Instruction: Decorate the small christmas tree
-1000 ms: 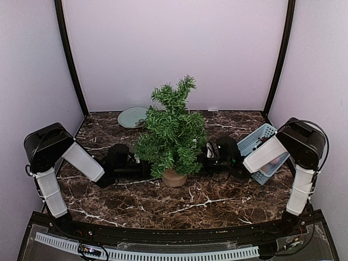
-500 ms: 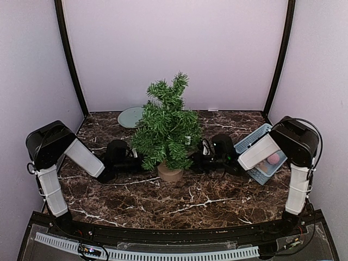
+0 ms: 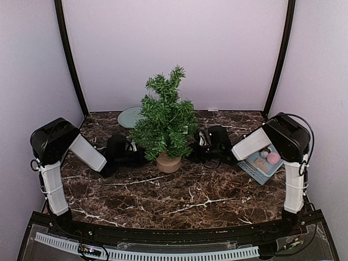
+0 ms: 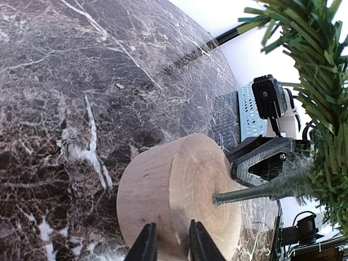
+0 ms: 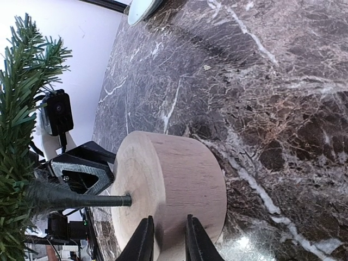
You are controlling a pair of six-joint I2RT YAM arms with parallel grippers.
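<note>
Left arm (image 3: 52, 141) and right arm (image 3: 286, 136): black joints, white links, black fingers (image 4: 145, 246).

We see the small christmas tree (image 3: 165, 122) shifted across the table toward 11 o'clock. It now covers a little more of the pale plate (image 3: 128, 116). The left gripper (image 4: 169, 246) and right gripper (image 5: 166, 240) have travelled with it, at its stump. The right arm (image 3: 250, 144) has shifted partly off the blue basket (image 3: 249, 168), uncovering a pink ball (image 3: 273, 157) inside.
</note>
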